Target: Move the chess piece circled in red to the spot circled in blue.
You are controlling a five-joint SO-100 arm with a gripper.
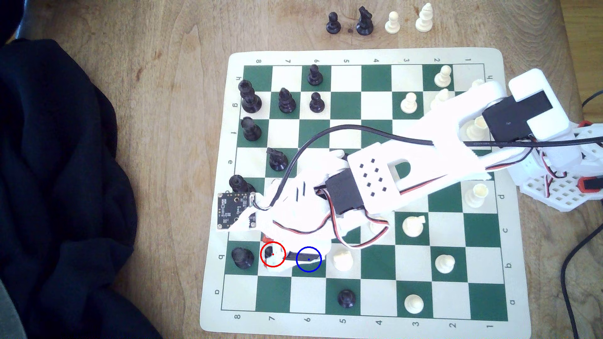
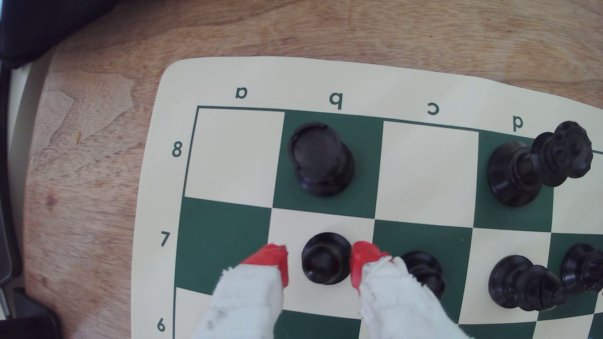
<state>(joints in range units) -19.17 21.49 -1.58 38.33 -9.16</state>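
The chess piece [image 2: 326,259], a small glossy black pawn, stands on the white square b7. In the exterior view the chess piece [image 1: 268,251] shows as a dark patch inside the red ring, mostly covered by the arm. My gripper [image 2: 321,264] is open and straddles it low over the board. One red-tipped finger [image 2: 362,260] touches the pawn's side. The other finger [image 2: 274,260] stands a small gap away. The spot [image 1: 308,259], a dark green square with a blue ring, lies just to the exterior view's right of the pawn, partly under my gripper [image 1: 275,252].
A black rook [image 2: 321,159] stands on b8 beside the pawn. Another black pawn [image 2: 424,273] sits on c7, close to the touching finger. A white piece [image 1: 342,260] stands right of the spot. A dark cloth [image 1: 65,195] lies left of the board [image 1: 215,260].
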